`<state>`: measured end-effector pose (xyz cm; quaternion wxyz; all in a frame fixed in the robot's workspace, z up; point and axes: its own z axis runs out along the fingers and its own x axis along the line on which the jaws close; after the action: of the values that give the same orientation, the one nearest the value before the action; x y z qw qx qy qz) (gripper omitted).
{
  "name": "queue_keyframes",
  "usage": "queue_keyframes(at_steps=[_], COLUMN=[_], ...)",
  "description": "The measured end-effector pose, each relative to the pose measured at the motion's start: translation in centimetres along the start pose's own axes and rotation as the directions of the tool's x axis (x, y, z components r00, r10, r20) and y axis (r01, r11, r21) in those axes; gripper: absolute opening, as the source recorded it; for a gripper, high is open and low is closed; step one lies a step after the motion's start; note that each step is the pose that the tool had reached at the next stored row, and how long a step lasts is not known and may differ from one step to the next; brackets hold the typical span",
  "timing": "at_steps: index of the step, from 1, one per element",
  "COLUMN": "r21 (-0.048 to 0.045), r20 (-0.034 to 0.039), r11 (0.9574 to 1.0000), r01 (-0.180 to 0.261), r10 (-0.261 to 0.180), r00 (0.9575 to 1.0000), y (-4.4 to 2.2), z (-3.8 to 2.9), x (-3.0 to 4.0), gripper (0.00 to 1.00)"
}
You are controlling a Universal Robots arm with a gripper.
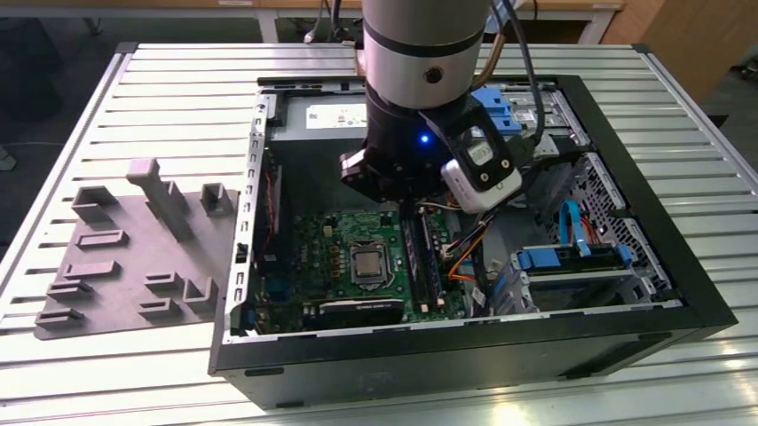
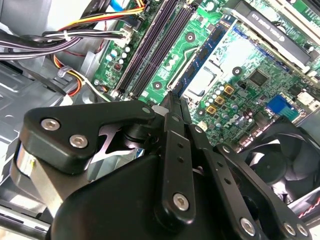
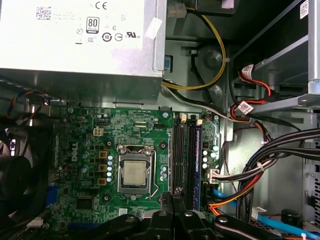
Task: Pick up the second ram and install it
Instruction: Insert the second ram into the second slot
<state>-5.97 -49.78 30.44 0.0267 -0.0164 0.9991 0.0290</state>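
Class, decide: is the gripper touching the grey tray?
Apart. The second wrist view shows the gripper over the motherboard; the exterior view shows that board inside the case and the tray outside it, on the table.

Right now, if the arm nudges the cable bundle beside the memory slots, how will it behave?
Probably floppy: the cable bundle hangs in loose curves. The zip ties likely make it shift as one clump. It looks light, so it should yield rather than resist.
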Motion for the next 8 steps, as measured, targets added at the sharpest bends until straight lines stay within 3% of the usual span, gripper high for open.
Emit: queue_keyframes(at_steps=[8], r21=[-0.0001], r20=[0.0002], r11=[1.0000], r01=[-0.001], r10=[0.001], r00=[1.0000], y=[-0.01], z=[0.20], x=[0.01], gripper=[0.12])
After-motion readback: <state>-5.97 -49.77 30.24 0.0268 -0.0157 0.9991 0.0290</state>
